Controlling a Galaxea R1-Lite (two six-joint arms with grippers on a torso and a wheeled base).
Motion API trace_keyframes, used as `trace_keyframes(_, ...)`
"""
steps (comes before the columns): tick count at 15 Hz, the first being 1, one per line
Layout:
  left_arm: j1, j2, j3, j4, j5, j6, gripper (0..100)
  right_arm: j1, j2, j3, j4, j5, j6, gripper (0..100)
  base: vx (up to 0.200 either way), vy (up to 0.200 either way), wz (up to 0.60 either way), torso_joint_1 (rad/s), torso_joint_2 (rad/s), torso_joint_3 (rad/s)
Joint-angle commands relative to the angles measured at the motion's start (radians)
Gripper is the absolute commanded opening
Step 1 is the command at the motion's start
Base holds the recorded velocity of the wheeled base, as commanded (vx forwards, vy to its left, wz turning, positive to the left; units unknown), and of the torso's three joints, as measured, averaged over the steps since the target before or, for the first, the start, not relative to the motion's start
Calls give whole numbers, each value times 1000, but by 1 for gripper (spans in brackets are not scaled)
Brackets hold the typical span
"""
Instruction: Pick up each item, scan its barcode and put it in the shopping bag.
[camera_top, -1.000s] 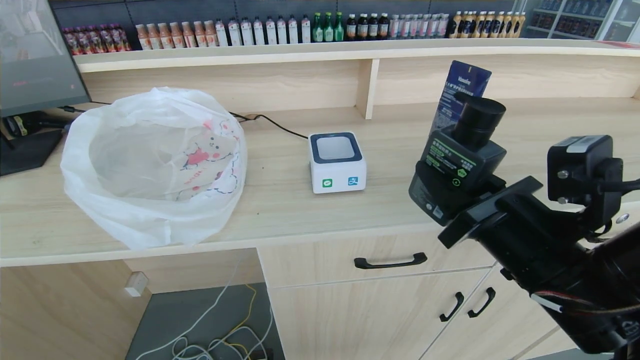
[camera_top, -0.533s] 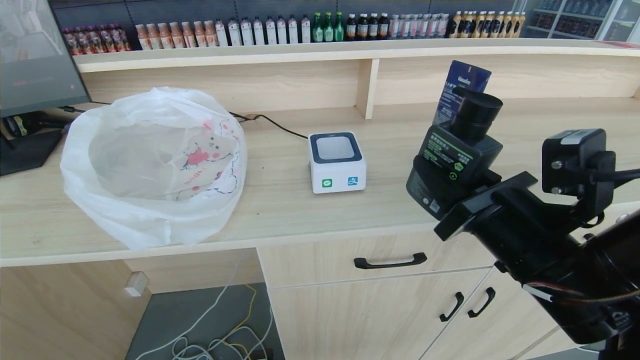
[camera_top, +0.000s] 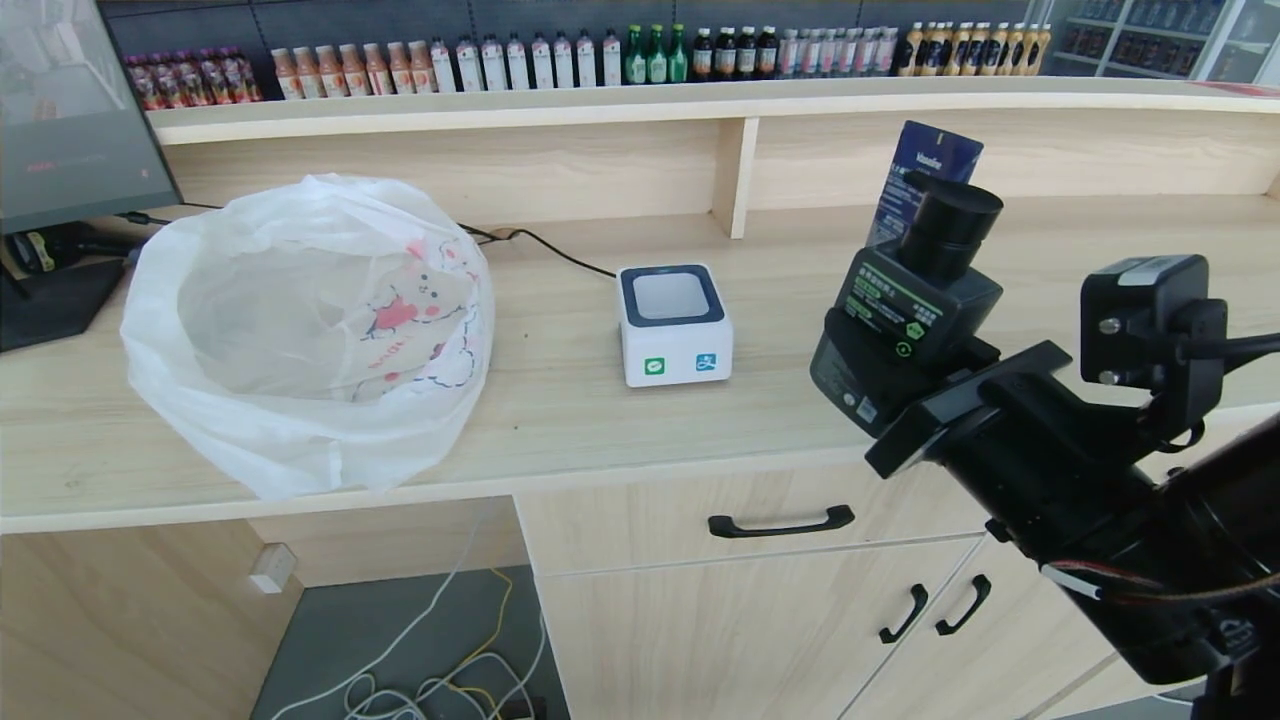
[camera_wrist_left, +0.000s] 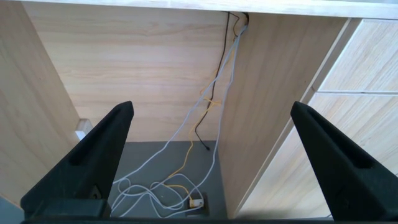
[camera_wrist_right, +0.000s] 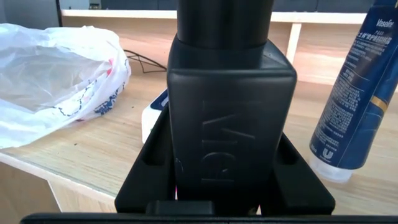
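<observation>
- Bright, even light from overhead fills the head view; the bench (camera_top: 560, 420) is lit evenly, with no hard shadows.
- The scanner (camera_top: 672, 325) casts only a faint, soft shadow at its base, and its top window carries a pale sheen.
- The shopping bag (camera_top: 300, 330) glows translucent, with whitish highlights along its folds.
- The black bottle (camera_top: 905, 330) shows soft glints on its cap; in the right wrist view its near face lies in shade.
- The far shelf (camera_top: 700, 95) bows slightly toward the head view's corners.
- The recess (camera_wrist_left: 155, 81) under the bench is dimmer; the fingers (camera_wrist_left: 93, 155) of the left hand (camera_wrist_left: 211, 107) read as dark silhouettes against the wood.
</observation>
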Motion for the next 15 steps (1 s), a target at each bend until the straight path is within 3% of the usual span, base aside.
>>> trace_keyframes(1, 0, 0, 0, 0, 0, -1, 100, 1, 3, -4, -1, 0, 0, 0, 0, 200, 0, 2, 2, -7)
trace_keyframes(10, 0, 0, 0, 0, 0, -1, 100, 1, 1, -17, -1, 0, 0, 0, 0, 200, 0, 3, 7, 1)
trace_keyframes(15, 0, 0, 0, 0, 0, 2, 100, -1, -13, -23, -1, 0, 1, 0, 0, 0, 0, 0, 0, 0)
